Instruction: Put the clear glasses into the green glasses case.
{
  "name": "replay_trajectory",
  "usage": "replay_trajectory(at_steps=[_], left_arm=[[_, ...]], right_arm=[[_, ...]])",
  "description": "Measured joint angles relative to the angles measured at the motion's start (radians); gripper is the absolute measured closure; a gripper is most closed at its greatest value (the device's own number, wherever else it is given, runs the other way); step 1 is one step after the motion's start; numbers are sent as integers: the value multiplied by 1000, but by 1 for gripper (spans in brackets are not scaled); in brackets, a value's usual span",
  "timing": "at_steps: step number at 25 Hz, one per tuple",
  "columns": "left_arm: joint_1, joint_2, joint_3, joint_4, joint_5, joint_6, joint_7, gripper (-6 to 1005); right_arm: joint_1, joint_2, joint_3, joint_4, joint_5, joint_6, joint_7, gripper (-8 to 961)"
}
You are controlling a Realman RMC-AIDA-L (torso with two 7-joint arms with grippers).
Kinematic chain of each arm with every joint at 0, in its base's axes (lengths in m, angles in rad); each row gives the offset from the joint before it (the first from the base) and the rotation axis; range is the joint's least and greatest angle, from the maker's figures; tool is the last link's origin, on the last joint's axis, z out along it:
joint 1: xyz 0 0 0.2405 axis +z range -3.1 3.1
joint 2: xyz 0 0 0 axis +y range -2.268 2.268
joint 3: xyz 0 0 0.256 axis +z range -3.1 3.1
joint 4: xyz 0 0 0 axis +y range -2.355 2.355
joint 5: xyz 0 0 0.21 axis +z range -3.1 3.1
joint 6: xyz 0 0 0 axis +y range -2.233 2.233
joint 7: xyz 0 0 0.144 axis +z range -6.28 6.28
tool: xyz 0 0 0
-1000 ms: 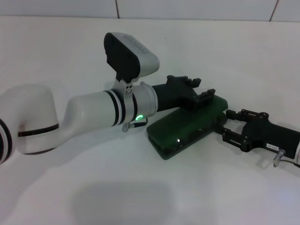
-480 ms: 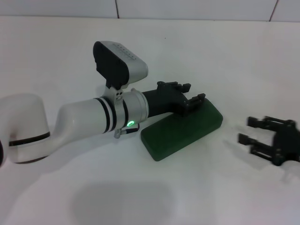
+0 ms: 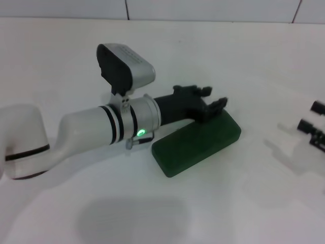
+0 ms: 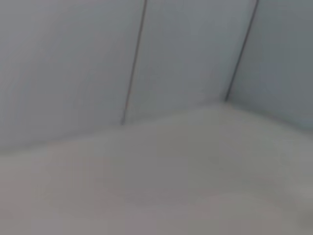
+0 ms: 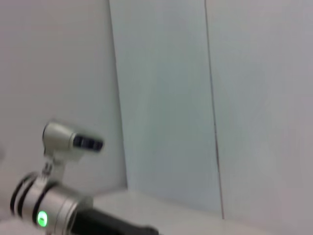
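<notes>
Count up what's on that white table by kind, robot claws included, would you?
Cases: 1, the green case, lid shut.
Grippers: 2, left gripper above the case, right gripper at the table's right edge.
Glasses: 0 visible.
Total: 3.

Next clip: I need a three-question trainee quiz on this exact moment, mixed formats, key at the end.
1. True or false: the green glasses case lies with its lid open on the table.
2. Which gripper is over the far end of the case? A) left gripper B) right gripper C) neither
3. Fill in: the right gripper shows only at the head view's ____ edge.

Key:
1. False. The lid is shut, and no clear glasses are visible anywhere.
2. A. Its fingers are spread apart above the case.
3. Right, well clear of the case.
</notes>
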Motion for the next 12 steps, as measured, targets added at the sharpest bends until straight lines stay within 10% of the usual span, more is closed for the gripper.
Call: replay_trajectory(at_steps=[12], left_arm=[[142,69,-124,-63,119,719,174,498]], right_arm=[[108,-36,92,-63,-154,-251,118,409]])
